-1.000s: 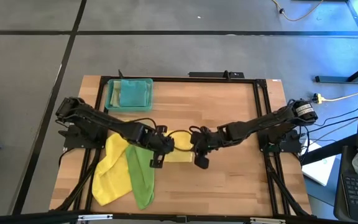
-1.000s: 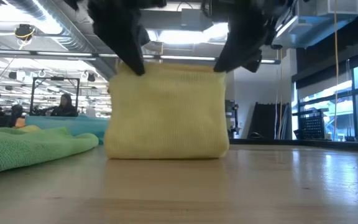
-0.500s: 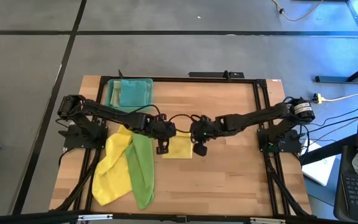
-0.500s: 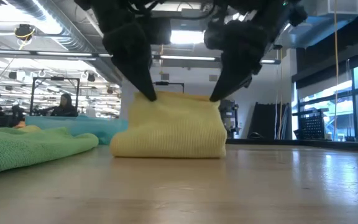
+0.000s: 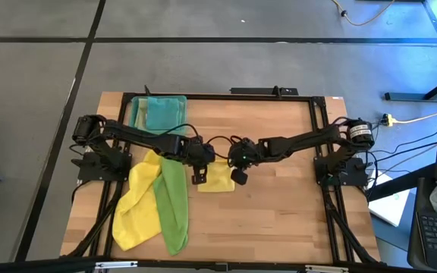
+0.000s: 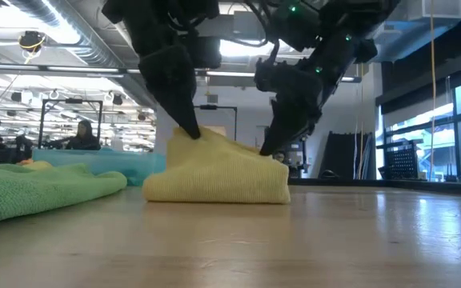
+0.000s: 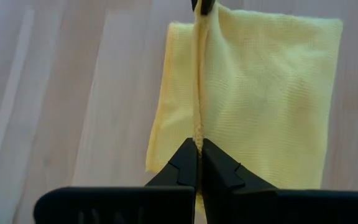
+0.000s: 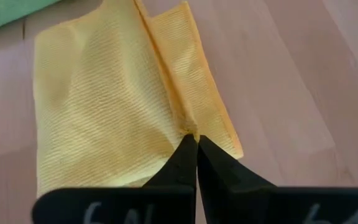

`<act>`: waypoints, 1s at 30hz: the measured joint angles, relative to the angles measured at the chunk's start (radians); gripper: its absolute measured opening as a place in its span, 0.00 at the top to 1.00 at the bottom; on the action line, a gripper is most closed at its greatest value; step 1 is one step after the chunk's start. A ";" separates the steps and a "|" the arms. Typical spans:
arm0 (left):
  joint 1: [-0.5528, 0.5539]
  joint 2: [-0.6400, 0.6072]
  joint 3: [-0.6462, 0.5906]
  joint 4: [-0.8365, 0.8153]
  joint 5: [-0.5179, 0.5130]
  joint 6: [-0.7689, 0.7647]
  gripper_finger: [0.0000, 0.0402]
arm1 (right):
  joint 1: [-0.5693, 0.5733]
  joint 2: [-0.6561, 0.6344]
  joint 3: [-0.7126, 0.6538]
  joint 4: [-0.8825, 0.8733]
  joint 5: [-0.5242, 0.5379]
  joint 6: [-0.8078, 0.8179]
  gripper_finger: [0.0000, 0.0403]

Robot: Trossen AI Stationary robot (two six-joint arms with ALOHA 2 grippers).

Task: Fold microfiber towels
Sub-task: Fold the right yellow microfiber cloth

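Wooden tabletop (image 5: 279, 205), centre: my left gripper (image 5: 197, 179) and right gripper (image 5: 239, 177), both clamped on the yellow towel's (image 5: 218, 180) top edge, have lowered it toward twelve o'clock; fold nearly laid.

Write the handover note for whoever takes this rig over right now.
Left gripper and right gripper: both shut on the top edge of the folded yellow towel at mid-table, its lower part lying on the wood.
Waiting unfolded at the left: second yellow towel and green towel.
Teal towel lies in the tray at the back.
Left: release this one, fold the rest.
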 joint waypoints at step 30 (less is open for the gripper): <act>0.000 0.144 0.002 0.038 -0.058 -0.002 1.00 | -0.031 0.041 0.001 -0.010 0.000 -0.019 0.96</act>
